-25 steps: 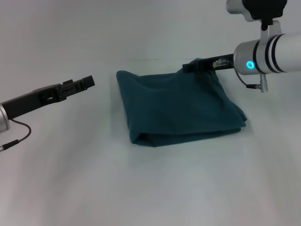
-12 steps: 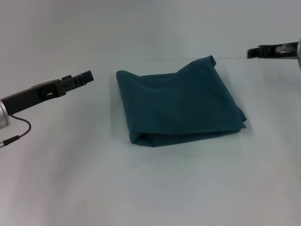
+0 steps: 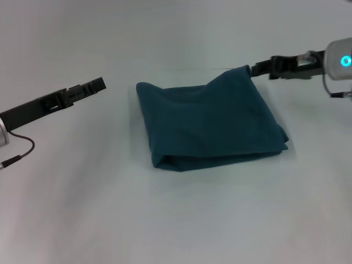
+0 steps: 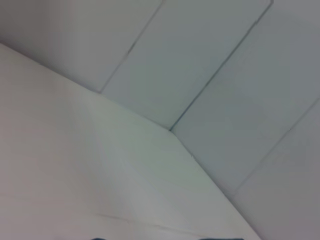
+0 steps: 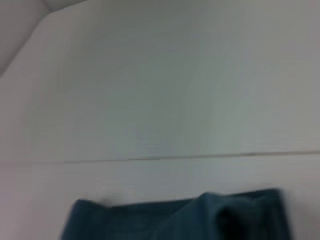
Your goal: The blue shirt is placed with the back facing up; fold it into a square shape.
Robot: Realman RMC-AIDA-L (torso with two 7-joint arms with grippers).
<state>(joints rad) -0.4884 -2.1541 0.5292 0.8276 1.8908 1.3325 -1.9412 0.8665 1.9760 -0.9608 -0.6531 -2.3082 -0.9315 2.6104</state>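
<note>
The blue shirt (image 3: 209, 124) lies folded into a rough square in the middle of the white table, plain side up, with no lettering showing. Its far edge also runs along the bottom of the right wrist view as the shirt (image 5: 175, 217). My right gripper (image 3: 259, 69) reaches in from the right, and its tip is right at the shirt's far right corner; I cannot tell whether it touches the cloth. My left gripper (image 3: 98, 85) hovers above the table to the left of the shirt, well apart from it. The left wrist view holds only table and wall.
The white table (image 3: 176, 220) spreads out on all sides of the shirt. A pale panelled wall (image 4: 225, 75) rises behind the table's far edge. A thin cable (image 3: 19, 154) hangs under the left arm.
The right gripper left the shirt's far right corner, swung out to the right edge, then came back to that corner. The left arm rose slightly. The shirt kept its shape.
</note>
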